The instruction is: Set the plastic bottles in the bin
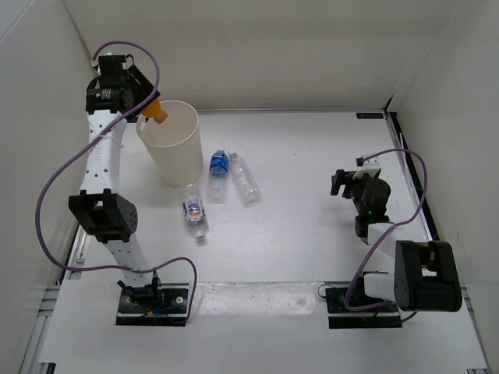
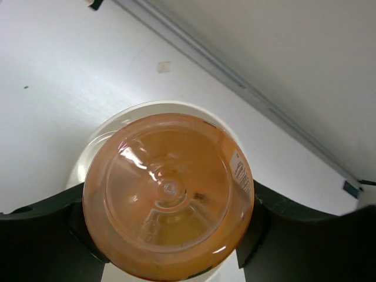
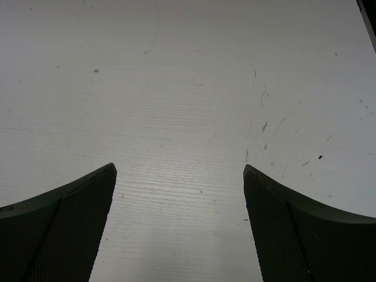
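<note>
My left gripper (image 1: 134, 92) is letting go of the small orange-yellow bottle (image 1: 154, 112) over the far-left rim of the cream-white bin (image 1: 175, 152). In the left wrist view the bottle's base (image 2: 167, 194) fills the space between my gripper's (image 2: 167, 220) fingers, with the bin's rim (image 2: 97, 138) behind it. Three clear bottles lie on the table right of the bin: the blue-labelled one (image 1: 218, 171), the unlabelled one (image 1: 245, 180) and the red-and-blue-labelled one (image 1: 195, 212). My right gripper (image 1: 353, 181) (image 3: 179, 200) is open and empty over bare table.
White walls enclose the table on the left, back and right. A metal rail (image 2: 247, 82) runs along the foot of the back wall. The right arm's base (image 1: 366, 300) and the left arm's base (image 1: 152, 300) sit at the near edge.
</note>
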`<move>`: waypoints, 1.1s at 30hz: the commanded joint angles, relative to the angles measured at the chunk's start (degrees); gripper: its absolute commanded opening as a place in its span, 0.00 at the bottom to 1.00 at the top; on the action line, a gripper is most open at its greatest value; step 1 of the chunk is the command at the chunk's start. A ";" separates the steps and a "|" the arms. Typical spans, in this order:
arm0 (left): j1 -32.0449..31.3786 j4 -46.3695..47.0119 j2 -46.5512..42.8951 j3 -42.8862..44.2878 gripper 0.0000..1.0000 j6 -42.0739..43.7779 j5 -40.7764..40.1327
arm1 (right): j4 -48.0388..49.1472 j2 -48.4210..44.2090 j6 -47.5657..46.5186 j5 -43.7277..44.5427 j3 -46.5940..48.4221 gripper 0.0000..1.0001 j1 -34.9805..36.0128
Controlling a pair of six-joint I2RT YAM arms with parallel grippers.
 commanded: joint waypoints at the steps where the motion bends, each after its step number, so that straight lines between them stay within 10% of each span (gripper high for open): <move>1: 0.62 -1.70 -3.60 -1.12 0.77 3.25 -2.71 | 2.81 -0.14 -0.56 0.97 1.87 0.90 0.37; 16: -0.96 4.02 -5.36 -1.91 0.99 8.07 1.16 | 3.69 -0.92 -1.26 5.89 1.35 0.90 2.74; 28: 0.44 3.67 -18.44 -17.80 0.99 8.35 -5.51 | -22.47 -16.31 -3.65 -3.93 14.69 0.90 10.47; 33: 4.65 4.63 -21.44 -24.93 0.99 1.15 -0.28 | -52.46 -5.98 -13.22 -7.83 43.83 0.90 18.64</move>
